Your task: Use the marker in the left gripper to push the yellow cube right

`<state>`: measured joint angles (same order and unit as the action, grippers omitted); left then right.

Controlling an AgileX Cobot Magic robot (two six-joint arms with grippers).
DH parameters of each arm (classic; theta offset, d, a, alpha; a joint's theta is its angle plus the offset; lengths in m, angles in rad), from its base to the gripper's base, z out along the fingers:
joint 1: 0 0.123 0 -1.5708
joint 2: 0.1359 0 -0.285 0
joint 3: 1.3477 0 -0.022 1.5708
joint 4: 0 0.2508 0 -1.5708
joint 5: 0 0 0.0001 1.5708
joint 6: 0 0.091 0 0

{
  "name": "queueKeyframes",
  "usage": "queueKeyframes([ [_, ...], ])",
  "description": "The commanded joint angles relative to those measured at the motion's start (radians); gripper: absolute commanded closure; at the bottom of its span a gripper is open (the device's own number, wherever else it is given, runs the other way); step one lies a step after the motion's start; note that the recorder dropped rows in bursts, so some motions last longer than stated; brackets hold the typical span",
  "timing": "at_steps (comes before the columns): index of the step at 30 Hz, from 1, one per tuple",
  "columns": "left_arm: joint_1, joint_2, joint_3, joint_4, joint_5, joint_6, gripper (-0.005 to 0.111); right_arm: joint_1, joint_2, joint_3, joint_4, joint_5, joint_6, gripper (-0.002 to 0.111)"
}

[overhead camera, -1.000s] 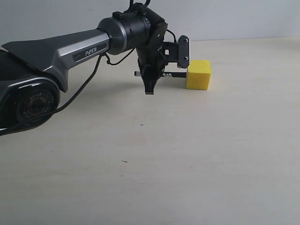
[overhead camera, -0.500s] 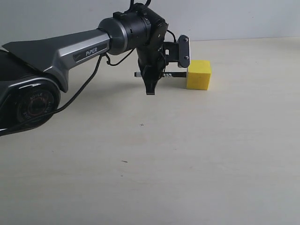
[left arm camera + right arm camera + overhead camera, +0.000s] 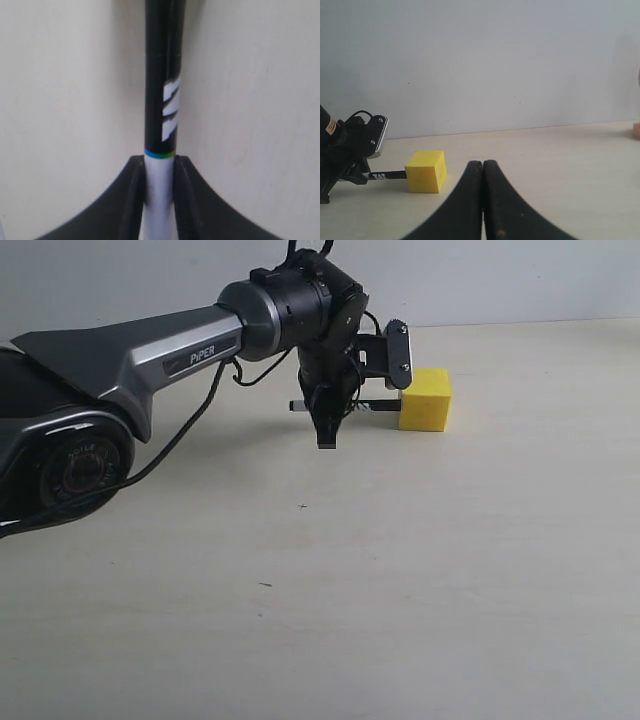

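The yellow cube sits on the pale table, at the back and right of centre. My left gripper points down just left of it, shut on the marker, which lies level. The marker's black end reaches the cube's left face. In the left wrist view the fingers clamp the white barrel, and the black cap of the marker runs out ahead; the cube is out of that view. My right gripper is shut and empty, well apart from the cube and the marker.
The table is a plain beige surface with a grey wall behind it. A pinkish object shows at the edge of the right wrist view. The left arm's links cross the exterior view's upper left.
My left gripper and the marker have shifted a little to the right and slightly lower. The cube has moved right by only a hair, if at all.
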<state>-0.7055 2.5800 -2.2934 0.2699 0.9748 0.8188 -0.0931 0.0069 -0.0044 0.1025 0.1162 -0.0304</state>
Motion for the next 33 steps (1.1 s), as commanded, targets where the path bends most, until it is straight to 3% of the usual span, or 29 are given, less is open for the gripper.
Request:
queueKeyframes([
  [1,-0.008,-0.006,-0.009,0.000,0.009,-0.025,0.107,-0.005,-0.007,0.004,-0.001,-0.005,-0.002,0.108],
  [11,0.000,-0.006,-0.009,0.031,-0.043,-0.078,0.107,-0.005,-0.007,0.004,-0.001,-0.005,-0.002,0.108],
  [33,-0.021,-0.006,-0.009,0.046,-0.009,-0.133,0.107,-0.005,-0.007,0.004,-0.001,-0.005,-0.002,0.108],
])
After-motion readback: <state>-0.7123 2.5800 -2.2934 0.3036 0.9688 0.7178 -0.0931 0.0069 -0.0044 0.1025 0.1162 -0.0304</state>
